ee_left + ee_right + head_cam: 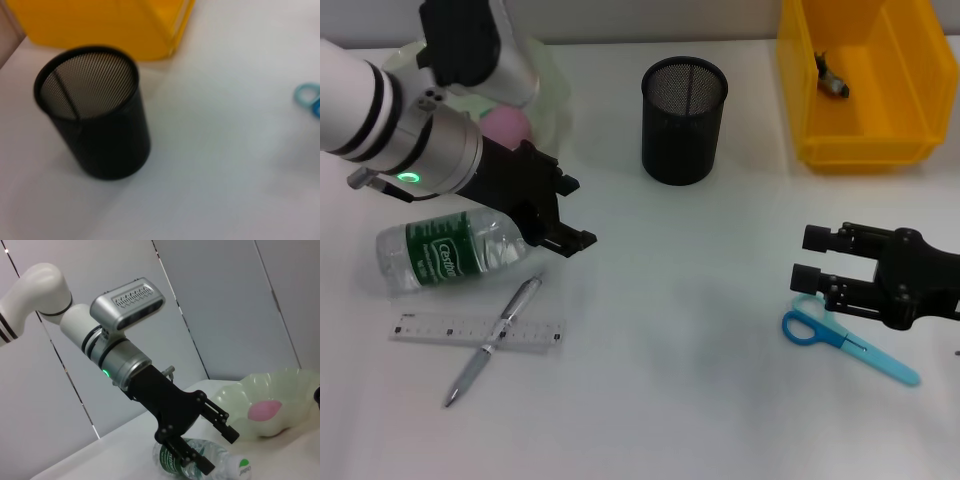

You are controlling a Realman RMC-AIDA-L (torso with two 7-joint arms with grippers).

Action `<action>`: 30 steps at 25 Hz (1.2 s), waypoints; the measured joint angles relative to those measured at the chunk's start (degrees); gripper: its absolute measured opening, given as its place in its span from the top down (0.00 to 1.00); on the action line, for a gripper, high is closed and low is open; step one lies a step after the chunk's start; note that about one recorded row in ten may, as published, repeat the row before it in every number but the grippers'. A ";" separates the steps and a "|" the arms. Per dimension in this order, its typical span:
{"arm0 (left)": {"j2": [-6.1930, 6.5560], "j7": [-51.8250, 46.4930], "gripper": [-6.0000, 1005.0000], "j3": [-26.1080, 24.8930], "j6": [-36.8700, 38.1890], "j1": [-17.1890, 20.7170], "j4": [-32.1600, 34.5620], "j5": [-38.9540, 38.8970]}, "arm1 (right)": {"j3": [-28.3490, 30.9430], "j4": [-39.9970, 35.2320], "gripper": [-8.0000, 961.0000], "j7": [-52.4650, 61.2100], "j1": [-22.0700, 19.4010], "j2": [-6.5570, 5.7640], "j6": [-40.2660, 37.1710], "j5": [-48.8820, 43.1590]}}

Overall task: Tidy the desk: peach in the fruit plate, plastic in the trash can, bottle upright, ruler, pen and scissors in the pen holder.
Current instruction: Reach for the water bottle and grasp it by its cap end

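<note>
A clear bottle (450, 250) with a green label lies on its side at the left. My left gripper (572, 212) hovers open just beside its cap end, nothing between the fingers; the right wrist view shows this left gripper (217, 447) over the bottle (200, 467). The pink peach (505, 125) rests in the pale green fruit plate (555, 90). A pen (495, 340) lies across a clear ruler (440, 328). Blue scissors (845, 340) lie at the right, with my open right gripper (812, 258) just above their handles. The black mesh pen holder (684, 120) stands at the back centre.
A yellow bin (910, 90) at the back right serves as the trash can and holds a small crumpled piece of plastic (832, 78). The left wrist view shows the pen holder (100, 120), the bin (100, 25) and a scissors handle (306, 94).
</note>
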 joint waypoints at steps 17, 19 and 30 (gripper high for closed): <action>-0.09 -2.62 0.32 3.51 -2.75 0.16 0.28 4.44 | 0.00 5.75 0.31 -1.79 2.78 0.03 1.72 0.05; -0.10 -2.61 0.32 4.51 -3.37 0.15 -0.20 4.88 | 0.00 5.76 0.31 -1.80 2.73 0.03 1.74 0.08; -0.09 -2.67 0.35 7.09 -6.35 0.39 -0.25 4.95 | 0.00 7.21 0.31 -2.14 3.29 0.03 1.73 0.13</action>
